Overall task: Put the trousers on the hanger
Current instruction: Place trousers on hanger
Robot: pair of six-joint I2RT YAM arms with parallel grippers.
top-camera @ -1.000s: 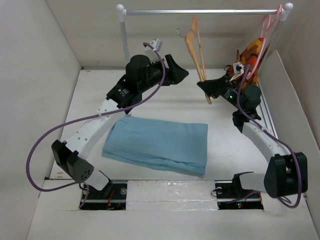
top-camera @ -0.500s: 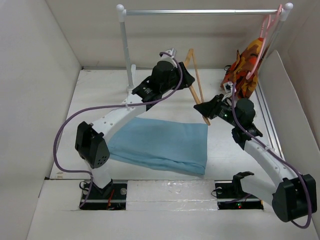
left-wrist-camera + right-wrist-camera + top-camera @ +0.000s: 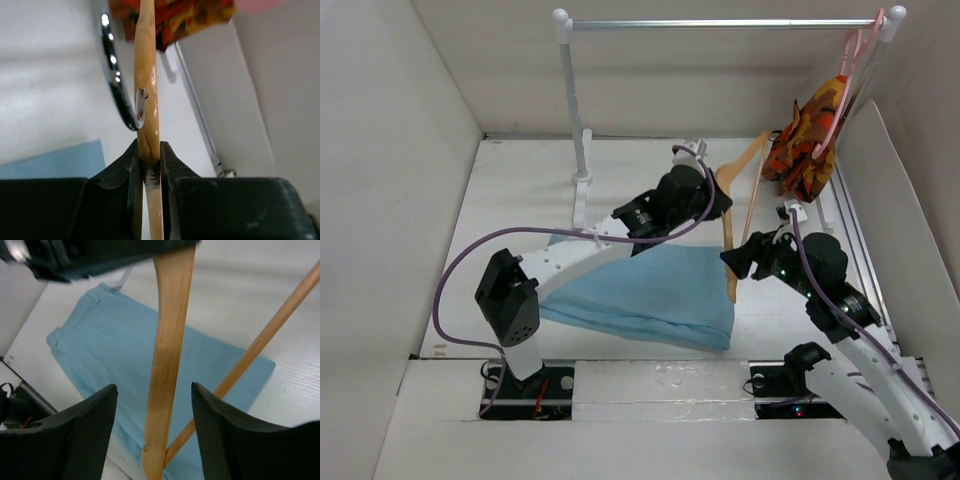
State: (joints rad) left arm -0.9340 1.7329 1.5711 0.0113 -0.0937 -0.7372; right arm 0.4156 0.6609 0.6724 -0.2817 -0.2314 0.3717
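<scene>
The light blue trousers (image 3: 650, 290) lie folded flat on the table near the front. The tan wooden hanger (image 3: 745, 175) is held in the air above their right end. My left gripper (image 3: 718, 200) is shut on the hanger's neck (image 3: 147, 100), just below the metal hook (image 3: 117, 90). My right gripper (image 3: 735, 262) is open, its fingers either side of the hanger's lower arm (image 3: 167, 365) without touching it. The trousers show below in the right wrist view (image 3: 110, 355) and as a corner in the left wrist view (image 3: 55, 162).
A clothes rail (image 3: 720, 23) on white posts (image 3: 572, 100) spans the back. A pink hanger (image 3: 855, 50) at its right end carries an orange-red-yellow garment (image 3: 808, 130), close behind the wooden hanger. Walls close in on the left, right and back.
The wooden hanger has come off the rail and moved down and forward over the trousers' right end. My left arm has swung right with it. My right gripper has drawn nearer.
</scene>
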